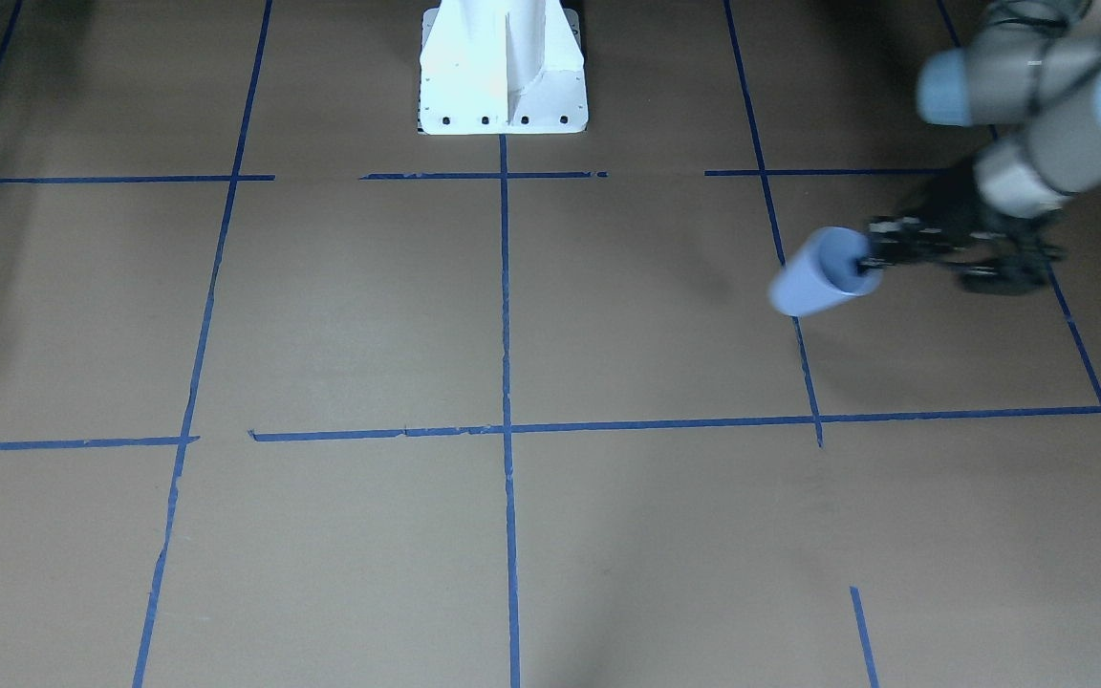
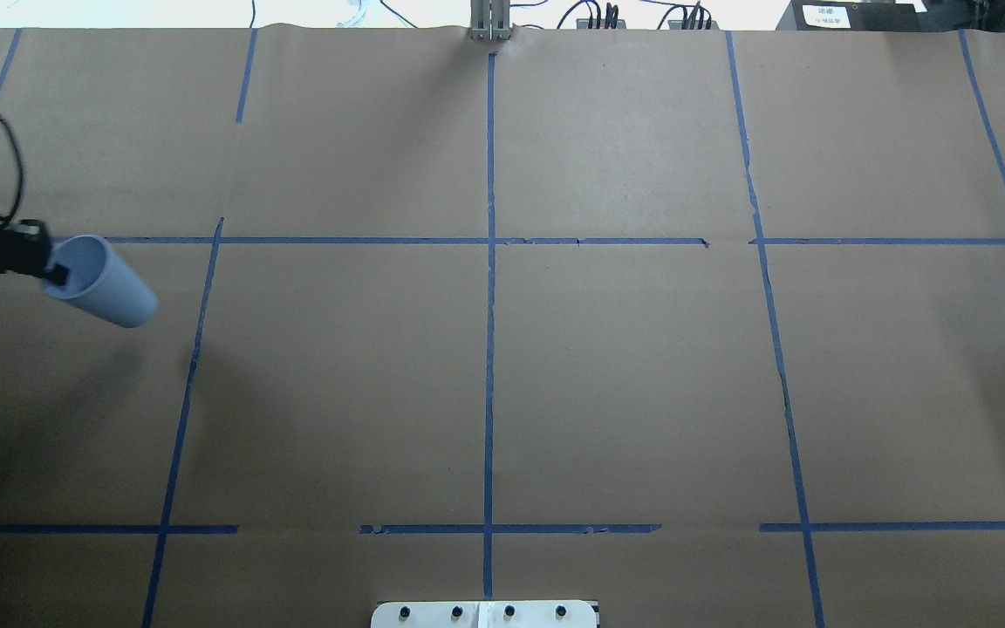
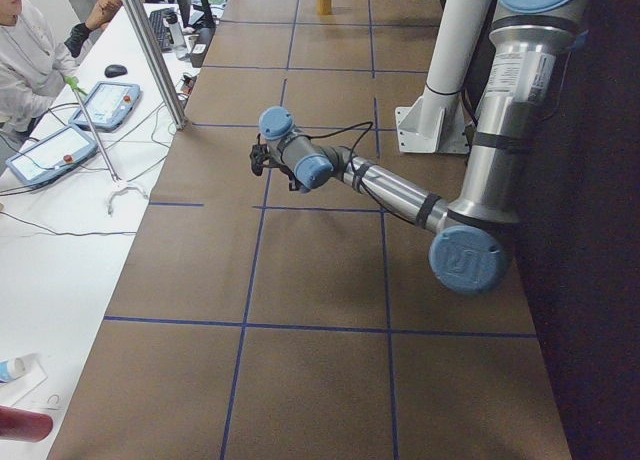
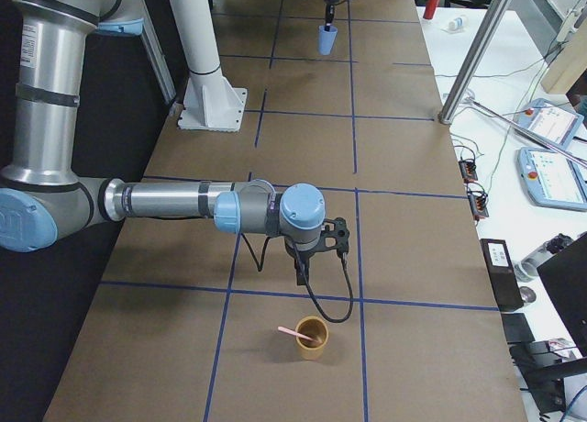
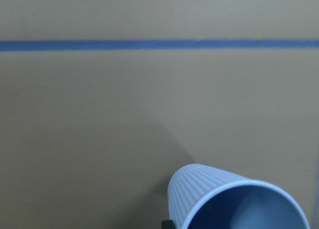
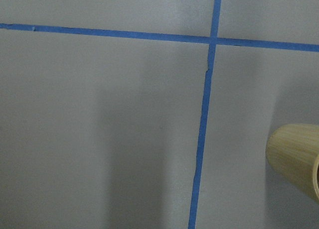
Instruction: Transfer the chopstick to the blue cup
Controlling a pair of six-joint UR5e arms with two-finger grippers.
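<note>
Blue cup [image 2: 105,283] is at the far left of the table [image 2: 607,375], off the surface, with its shadow lying apart from it. The left gripper [image 2: 56,272] is clamped on the rim, one finger inside the mouth and one outside. That rim pinch leaves most of the opening free, which I read as deliberate: the cup is carried as the receiver. In the right side view it hangs roughly mouth-up. The overhead hints at a tilt, exact angle unclear.

The middle squares show only paper and tape [image 2: 489,349].

At the far right end, the chopstick [image 4: 295,332] sits in a tan cup [image 4: 311,342], leaning out over its rim toward the robot's side. It is well apart from the blue one, so the transfer hasn't started. The right gripper [image 4: 301,275] hangs just above and behind the tan cup, not touching the stick. Its jaws are wide open. It looks staged for the pick, and the protruding end is the obvious grab point.
</note>
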